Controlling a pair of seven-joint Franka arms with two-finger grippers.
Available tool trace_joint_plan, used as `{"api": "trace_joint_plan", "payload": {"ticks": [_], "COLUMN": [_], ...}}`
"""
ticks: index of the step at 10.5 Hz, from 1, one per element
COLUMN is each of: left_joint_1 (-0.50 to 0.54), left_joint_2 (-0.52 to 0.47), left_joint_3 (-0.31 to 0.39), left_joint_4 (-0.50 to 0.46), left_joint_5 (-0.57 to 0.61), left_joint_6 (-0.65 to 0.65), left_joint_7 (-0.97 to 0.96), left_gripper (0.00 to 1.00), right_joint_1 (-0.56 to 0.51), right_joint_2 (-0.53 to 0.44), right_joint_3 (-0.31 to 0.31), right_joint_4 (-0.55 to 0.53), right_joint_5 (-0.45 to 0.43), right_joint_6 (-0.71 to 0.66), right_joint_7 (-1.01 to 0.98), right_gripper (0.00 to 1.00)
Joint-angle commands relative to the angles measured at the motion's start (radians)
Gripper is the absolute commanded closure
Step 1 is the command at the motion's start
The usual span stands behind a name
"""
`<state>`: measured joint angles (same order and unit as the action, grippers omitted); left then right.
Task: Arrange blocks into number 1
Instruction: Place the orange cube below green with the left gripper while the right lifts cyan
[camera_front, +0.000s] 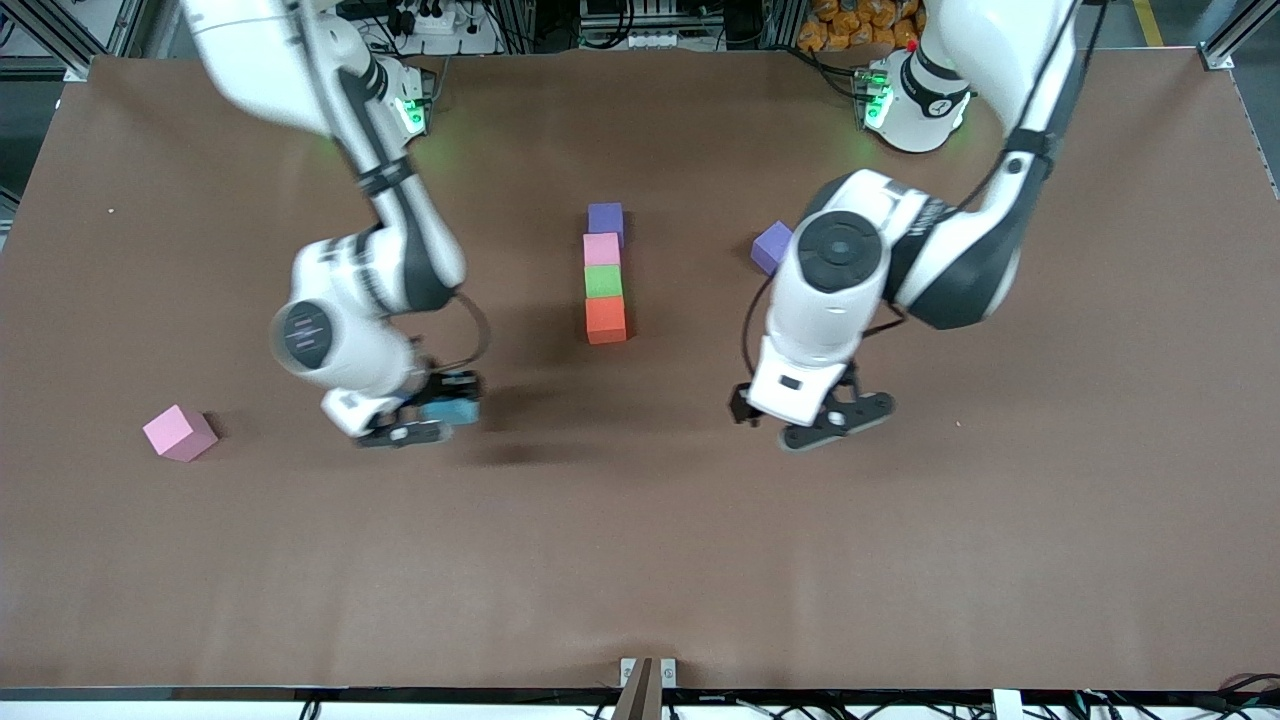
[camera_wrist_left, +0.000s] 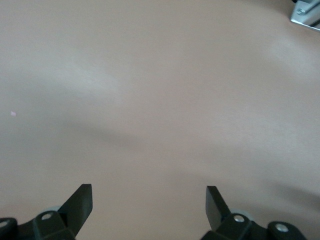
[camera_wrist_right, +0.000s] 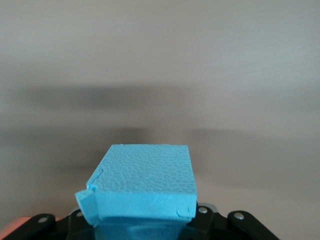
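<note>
Right gripper: fingers clenched on light blue cube, over bare counter | Left gripper: fingers released, moving | Column: purple, pink, green, orange, touching.

Both arms are glossy white with black joint bands and round dark caps; green lights glow at the bases. Thin black cables loop at the wrists. Each tool is black, silver screws on its fingers

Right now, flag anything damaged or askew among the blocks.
The light blue block clamped in the right gripper has a chipped, torn corner. In the column, the purple block sits slightly offset from the pink block.
</note>
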<state>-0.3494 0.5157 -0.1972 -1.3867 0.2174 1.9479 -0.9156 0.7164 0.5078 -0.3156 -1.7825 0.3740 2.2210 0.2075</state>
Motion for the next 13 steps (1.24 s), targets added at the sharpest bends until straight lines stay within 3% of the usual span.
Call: {"api": "trace_joint_plan", "payload": {"ticks": [1, 5, 7, 9, 10, 13], "left_joint_1": [0.079, 0.159, 0.231, 0.27, 0.283, 0.283], "left_joint_2": [-0.06, -0.095, -0.14, -0.163, -0.218, -0.353], "left_joint_3": [-0.013, -0.014, -0.034, -0.047, -0.044, 0.034], "left_joint_4": [-0.02, -0.023, -0.061, -0.08, -0.142, -0.274], "left_joint_5": [0.016, 0.007, -0.022, -0.058, -0.088, -0.199], "left_joint_6": [-0.052, -0.119, -0.15, -0.191, -0.192, -0.192], "left_joint_7": [0.088, 0.182, 0.243, 0.316, 0.374, 0.548], "left_gripper": [0.0, 0.0, 0.0, 0.0, 0.0, 0.0], "right_joint_1": [0.073, 0.188, 0.227, 0.23, 0.227, 0.23], "right_joint_2": [0.096, 0.233, 0.268, 0.265, 0.261, 0.233], "right_joint_3": [-0.022, -0.017, -0.013, 0.015, 0.048, 0.084], "right_joint_4": [0.131, 0.291, 0.311, 0.293, 0.272, 0.157], "right_joint_5": [0.022, 0.028, 0.043, 0.046, 0.045, 0.045], "right_joint_6": [-0.012, -0.006, -0.001, 0.017, 0.025, 0.117], "right_joint_7": [0.127, 0.237, 0.253, 0.238, 0.236, 0.236], "right_gripper": [0.4, 0.4, 0.4, 0.4, 0.4, 0.4]}}
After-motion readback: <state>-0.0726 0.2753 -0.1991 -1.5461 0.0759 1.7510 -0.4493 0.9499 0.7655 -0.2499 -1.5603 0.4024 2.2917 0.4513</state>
